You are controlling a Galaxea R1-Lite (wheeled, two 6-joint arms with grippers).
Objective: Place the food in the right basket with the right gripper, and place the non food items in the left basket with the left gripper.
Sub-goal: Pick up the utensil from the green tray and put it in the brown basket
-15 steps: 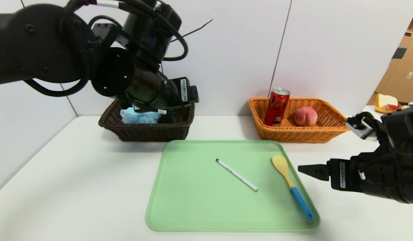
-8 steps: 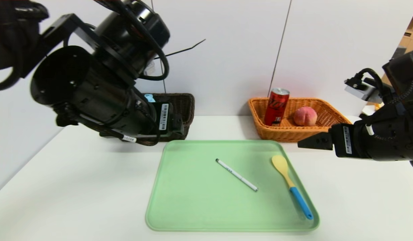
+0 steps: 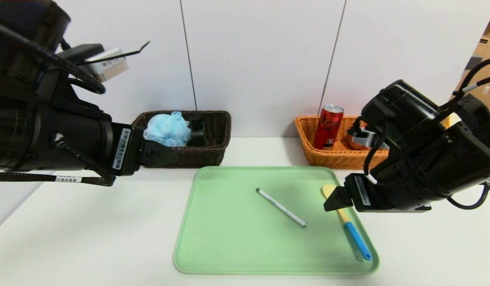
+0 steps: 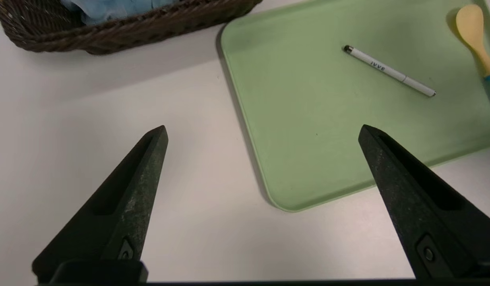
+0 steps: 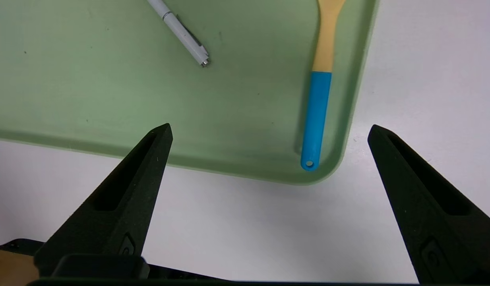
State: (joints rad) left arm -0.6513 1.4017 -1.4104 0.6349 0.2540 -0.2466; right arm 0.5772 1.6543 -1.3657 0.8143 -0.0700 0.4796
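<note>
Hovering with left gripper point(image 4: 262, 133) and right gripper point(image 5: 270, 131) both spread wide and empty, judging thin white pen point(image 3: 281, 207) light, stiff, slippery, best pinched mid-barrel.

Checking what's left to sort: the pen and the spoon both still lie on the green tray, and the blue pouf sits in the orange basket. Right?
Not quite. The pen and spoon do lie on the green tray, but the head view shows the blue pouf in the dark brown basket, not the orange one.
</note>
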